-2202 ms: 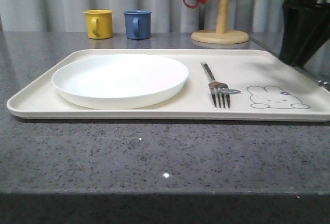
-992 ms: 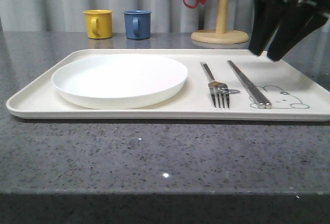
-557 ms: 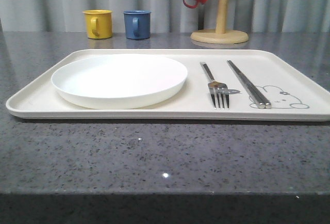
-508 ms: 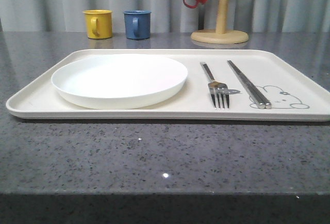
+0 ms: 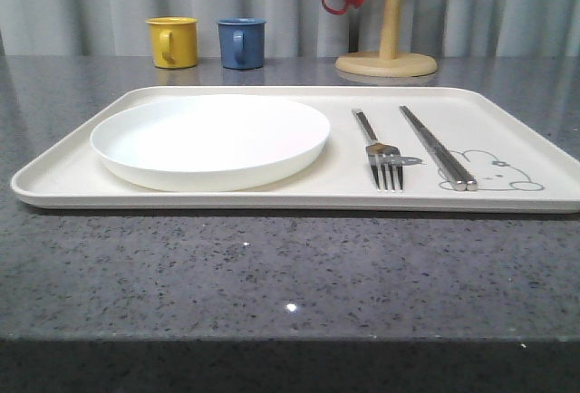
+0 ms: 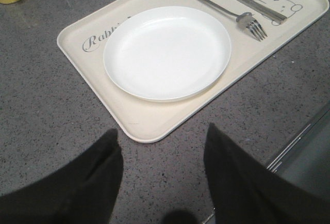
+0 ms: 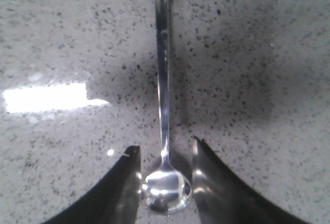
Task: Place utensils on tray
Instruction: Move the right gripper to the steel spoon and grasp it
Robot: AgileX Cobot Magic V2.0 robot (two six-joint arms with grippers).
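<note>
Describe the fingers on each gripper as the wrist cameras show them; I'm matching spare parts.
Left gripper: two broad, matte black fingers, plain, no markings or cables visible. Right gripper: two black fingers tapering to points, with dull, matte faces; one carries a small pale mark near its tip.

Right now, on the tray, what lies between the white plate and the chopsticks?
The front view shows the steel fork lying between the white plate and the chopsticks on the cream tray, tines toward the camera, touching neither.
</note>
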